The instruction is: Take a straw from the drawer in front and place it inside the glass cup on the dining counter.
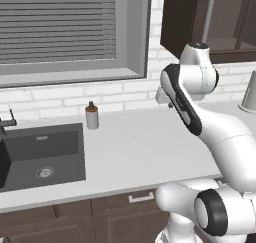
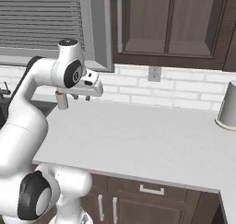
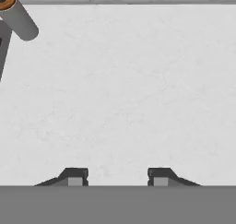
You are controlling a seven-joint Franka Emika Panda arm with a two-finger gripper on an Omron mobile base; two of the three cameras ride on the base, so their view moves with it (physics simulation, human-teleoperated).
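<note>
The drawer (image 2: 159, 189) is a dark brown front with a small silver bar handle, closed, just under the white worktop's front edge; it also appears as the drawer (image 1: 137, 199) beside my base. My gripper (image 2: 80, 97) hangs above the worktop with its fingers pointing down. From the hand camera my gripper (image 3: 117, 178) stands open over bare white worktop, with nothing between the fingertips (image 3: 75, 177). The straw is hidden. The glass cup and the dining counter are out of view.
A grey soap dispenser (image 1: 91, 115) with an orange-brown top stands on the worktop (image 1: 150, 147) by the dark sink (image 1: 42, 154), left of my gripper. A pale grey container (image 2: 227, 107) stands at the far right. Dark wall cabinets (image 2: 170, 22) hang above.
</note>
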